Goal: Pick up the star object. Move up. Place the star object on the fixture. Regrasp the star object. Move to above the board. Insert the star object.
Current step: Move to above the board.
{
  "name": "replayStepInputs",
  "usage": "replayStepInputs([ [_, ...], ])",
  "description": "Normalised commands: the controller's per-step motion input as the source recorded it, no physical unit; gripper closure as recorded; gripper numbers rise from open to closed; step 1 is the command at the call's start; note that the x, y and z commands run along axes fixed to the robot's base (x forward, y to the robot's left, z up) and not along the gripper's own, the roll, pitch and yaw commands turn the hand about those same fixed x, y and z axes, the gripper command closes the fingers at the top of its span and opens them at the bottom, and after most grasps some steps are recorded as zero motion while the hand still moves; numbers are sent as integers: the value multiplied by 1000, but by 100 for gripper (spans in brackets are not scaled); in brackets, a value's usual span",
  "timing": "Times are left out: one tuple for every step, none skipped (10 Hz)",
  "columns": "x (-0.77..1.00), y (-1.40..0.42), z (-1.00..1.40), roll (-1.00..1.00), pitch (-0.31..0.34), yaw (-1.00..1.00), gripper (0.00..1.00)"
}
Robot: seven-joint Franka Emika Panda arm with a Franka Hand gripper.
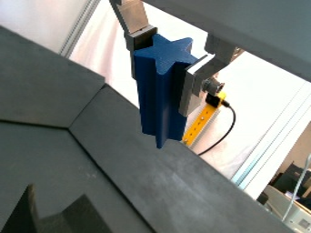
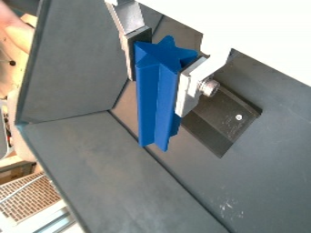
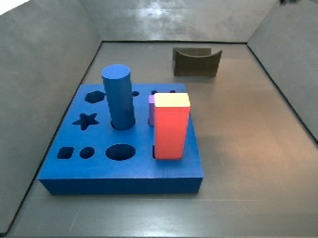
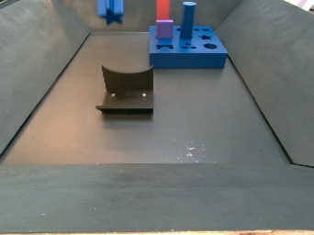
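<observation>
Star object (image 1: 162, 86) pinched tilted between gripper (image 2: 158, 62) fingers, high above the floor (top edge of a side view); to be lowered squarely into the board's star hole.

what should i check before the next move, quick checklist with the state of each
1. Grip: gripper shut on the star object, a finger plate on each side in both wrist views: ok.
2. Height: star object hangs well above the floor in a side view: ok.
3. Fixture: notch empty, nothing on its base plate: ok.
4. Star object over the star hole: it sits off to one side of the board: not ok.
5. Star hole in the board: open: ok.
6. Peg square in the fingers: cannot tell.
</observation>
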Motion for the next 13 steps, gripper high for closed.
replayStepInputs([
  [52,-61,893,-35,122,141,100],
  [45,-48,727,-34,111,140,100],
  [38,-34,506,-41,92,132,100],
  [33,-27,396,-41,88,128,100],
  [26,-21,182,-45,73,118,100],
  [-703,-1000,159,-1000,-36,-72,100],
  [-713,-1000,176,-1000,-50,-76,100],
  [-742,-1000,182,-1000,-64,-78,100],
  [-774,-1000,157,-1000,-72,-79,100],
  [-775,-1000,172,-1000,-71,-86,100],
  [-805,-1000,171,-1000,-70,-93,100],
  [-822,-1000,160,-1000,-65,-98,100],
  [-699,-790,147,-1000,-66,-107,100],
])
